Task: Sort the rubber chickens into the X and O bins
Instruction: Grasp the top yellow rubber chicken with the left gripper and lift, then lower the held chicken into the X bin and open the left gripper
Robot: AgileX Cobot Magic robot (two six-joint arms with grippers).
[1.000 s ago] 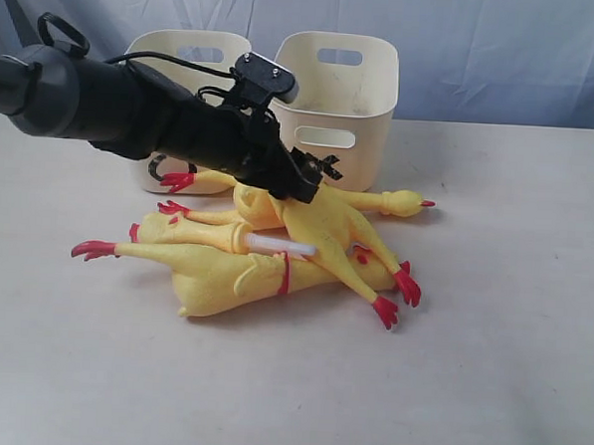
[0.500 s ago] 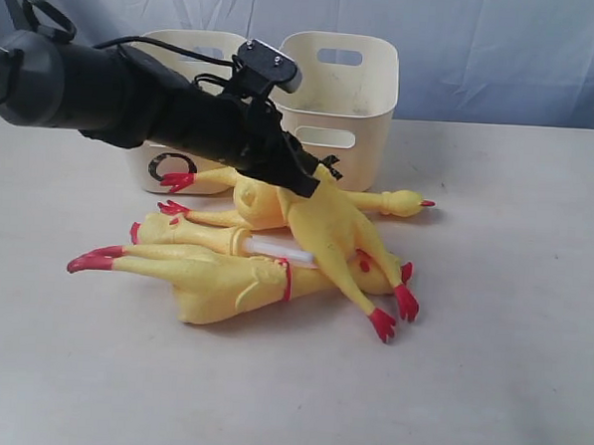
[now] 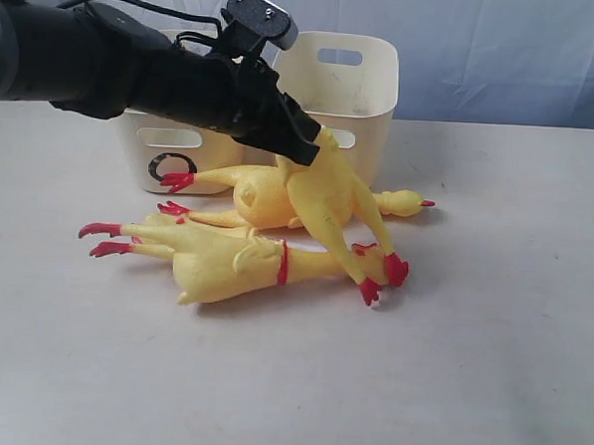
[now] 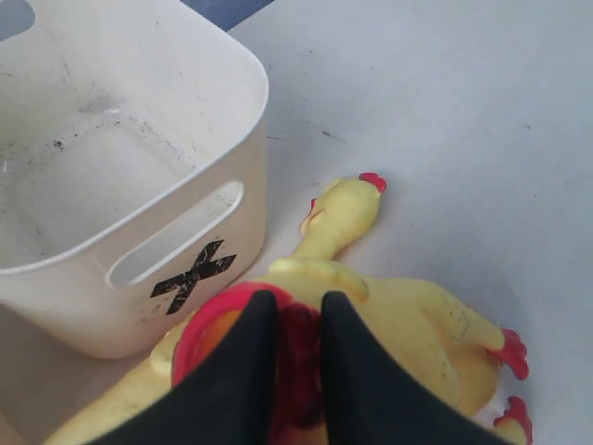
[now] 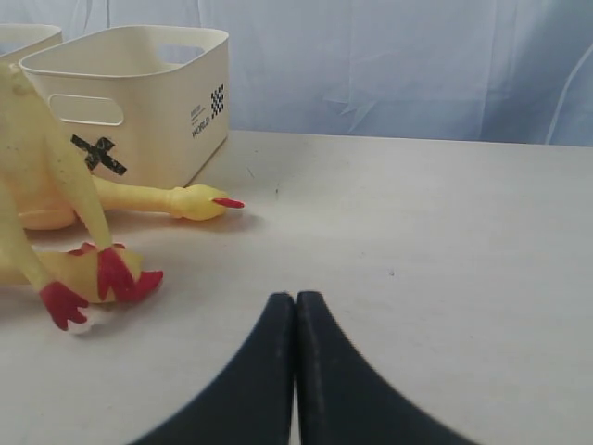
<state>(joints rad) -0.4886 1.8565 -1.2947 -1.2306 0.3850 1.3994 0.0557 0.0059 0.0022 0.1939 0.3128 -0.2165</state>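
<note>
- Pale table (image 3: 488, 372) filling the whole lower part of the exterior view, wrinkly blue backdrop (image 3: 505, 54) along the top
- Chunky black left arm (image 3: 106, 68) coming in from the upper left and ending near the upper middle
- Two cream tubs side by side at upper middle: O bin (image 3: 166, 151) on the left, half hidden behind the arm, X bin (image 3: 368, 97) on the right
- Held chicken (image 3: 323, 199) dangling at centre frame in front of the X bin, slanting down to the right, red feet lowest; can't tell whether the feet touch anything
- Front chicken (image 3: 225, 264) flat on the table at lower centre-left, red feet pointing left
- Back chicken (image 3: 259, 196) lying between the tubs and the front one, head poking out right of centre
- Left gripper (image 4: 296, 301) pinching the held chicken by its red top end, black fingers (image 4: 250, 371) squeezed either side of the red rubber
- Right gripper (image 5: 296, 301) at bottom centre of its own view, tips pressed together with nothing between, over bare table, well apart from the pile
- Small wrist camera (image 3: 258, 19) perched on top of the left arm
</note>
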